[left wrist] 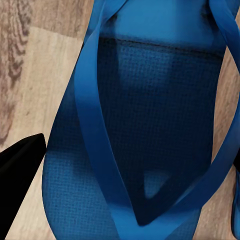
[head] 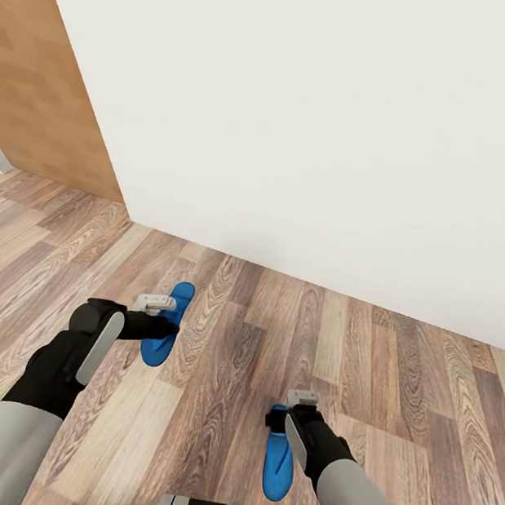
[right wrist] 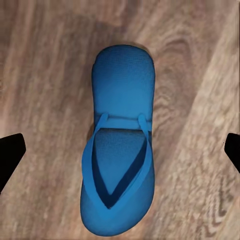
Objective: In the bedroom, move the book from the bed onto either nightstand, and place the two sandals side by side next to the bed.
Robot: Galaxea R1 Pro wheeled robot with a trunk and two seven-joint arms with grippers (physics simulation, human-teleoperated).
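Head view: both arms reach down over a wood-grain plank floor (head: 397, 369) before a plain white wall (head: 350, 121). The left gripper (head: 159, 321) holds one blue sandal (head: 167, 324); in the left wrist view its dark fingertips (left wrist: 20, 180) stand spread, with the sandal's woven-textured footbed and smooth Y-shaped straps (left wrist: 90, 125) lying between them, very close. The right gripper (head: 290, 416) hovers above the other sandal (head: 279, 464); the right wrist view shows its jaws wide apart, the rounded, flat sandal (right wrist: 120, 145) centred between them on the floor, untouched.
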